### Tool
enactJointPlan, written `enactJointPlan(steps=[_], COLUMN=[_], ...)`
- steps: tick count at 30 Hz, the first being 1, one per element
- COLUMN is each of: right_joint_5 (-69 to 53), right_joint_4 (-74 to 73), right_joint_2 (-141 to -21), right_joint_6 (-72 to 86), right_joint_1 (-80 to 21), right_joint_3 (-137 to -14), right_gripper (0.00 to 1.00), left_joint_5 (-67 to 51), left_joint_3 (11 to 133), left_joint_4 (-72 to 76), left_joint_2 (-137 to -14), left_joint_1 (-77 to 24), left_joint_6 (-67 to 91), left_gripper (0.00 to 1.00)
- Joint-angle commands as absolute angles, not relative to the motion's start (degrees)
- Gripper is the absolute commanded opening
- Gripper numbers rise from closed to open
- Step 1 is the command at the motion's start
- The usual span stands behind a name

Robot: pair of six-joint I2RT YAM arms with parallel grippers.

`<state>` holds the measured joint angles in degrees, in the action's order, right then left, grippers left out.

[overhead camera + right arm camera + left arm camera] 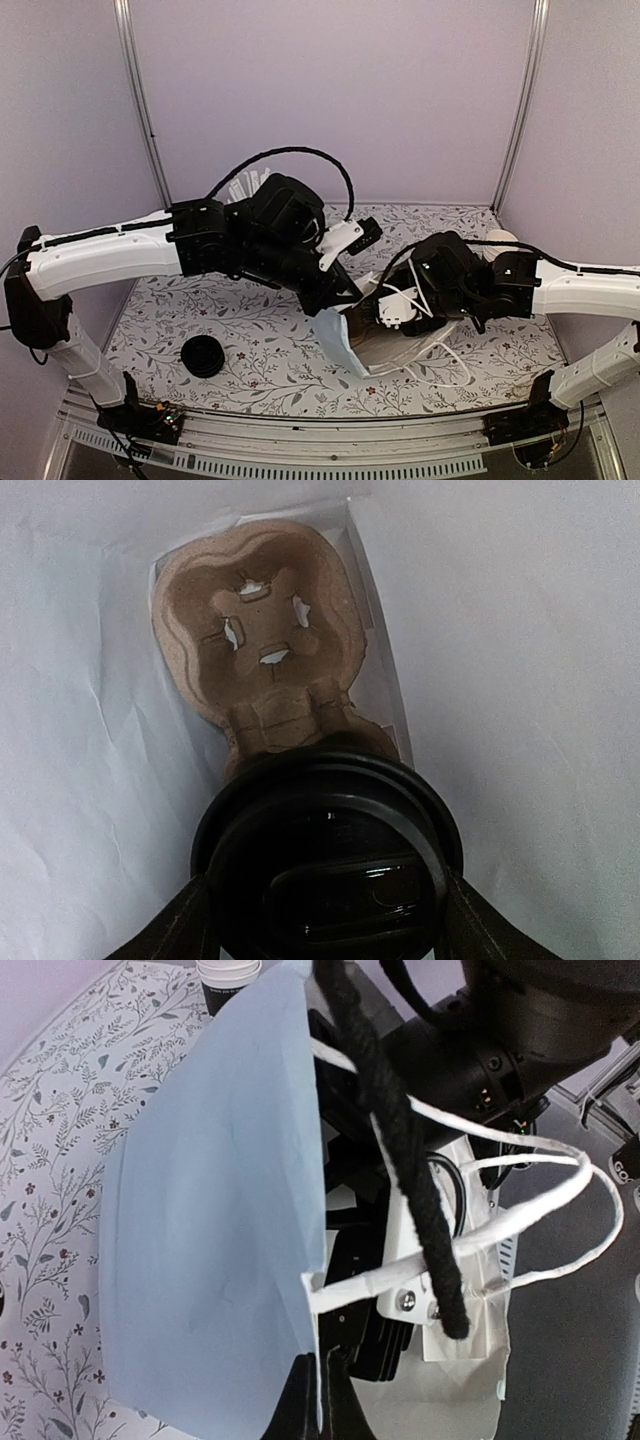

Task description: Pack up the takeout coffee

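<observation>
The takeout coffee (328, 852), a black cup with a black lid, hangs inside the paper bag (520, 680) with my right gripper (328, 922) shut on it, one finger on each side. Below it, on the bag's floor, lies a brown pulp cup carrier (255, 620); the cup is over the carrier's near pocket. From above, the bag (338, 342) lies tilted at the table's middle, light blue outside, and the right gripper (392, 312) reaches into its mouth. My left gripper (322, 1405) is shut on the bag's (210, 1220) rim, also seen from above (338, 298).
The bag's white twisted handles (540, 1200) loop around the right arm. A low pile of black lids (203, 356) sits at the front left. Unlidded black cups (497, 240) stand at the back right; one such cup (228, 978) shows beyond the bag.
</observation>
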<state>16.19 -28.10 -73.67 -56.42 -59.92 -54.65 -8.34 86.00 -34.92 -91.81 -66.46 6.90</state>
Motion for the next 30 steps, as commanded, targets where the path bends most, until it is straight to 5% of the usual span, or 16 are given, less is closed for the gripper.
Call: enactJointPlan(steps=[1,30], right_joint_5=[15.93,10.34], right_joint_4=[-24.37,-24.34], right_joint_2=[-74.99,-82.04], right_joint_6=[-57.0,-58.53], right_joint_1=[-59.59,-56.34], right_joint_3=[-54.35,-58.59], right_gripper=[0.34,0.33], left_joint_5=[-11.9,-34.25], left_joint_3=[84.81,74.41], left_joint_4=[-31.13,-20.83], left_joint_2=[-89.75,-87.33], left_joint_1=[-65.12,-53.07], left_joint_6=[7.3,11.1], left_gripper=[0.0,0.0])
